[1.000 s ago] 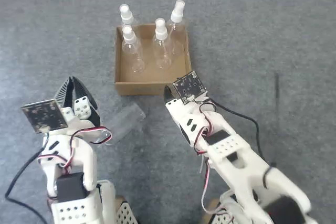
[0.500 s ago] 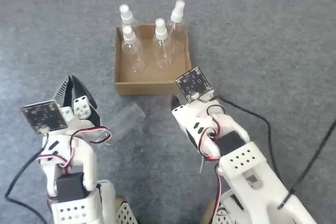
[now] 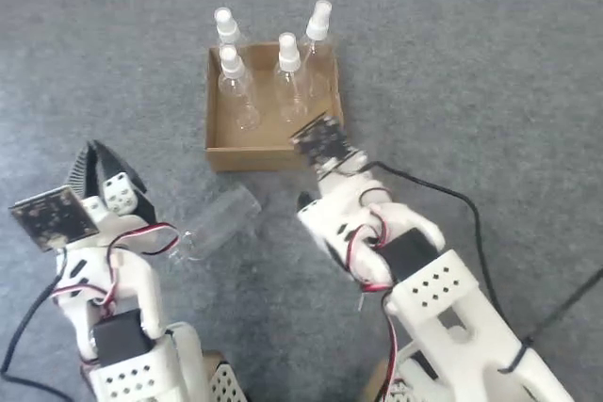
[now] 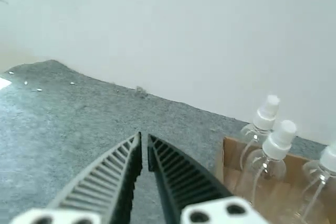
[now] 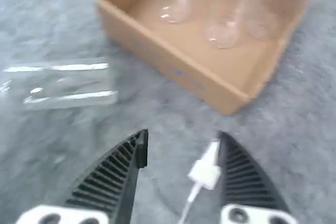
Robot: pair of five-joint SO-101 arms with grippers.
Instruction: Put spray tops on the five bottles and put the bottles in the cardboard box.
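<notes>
Clear, seemingly plastic bottle (image 3: 219, 218) lies on its side.

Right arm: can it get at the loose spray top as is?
Probably yes. The right tool is open and the spray top sits between its fingers, close to one, with nothing in the way.
</notes>
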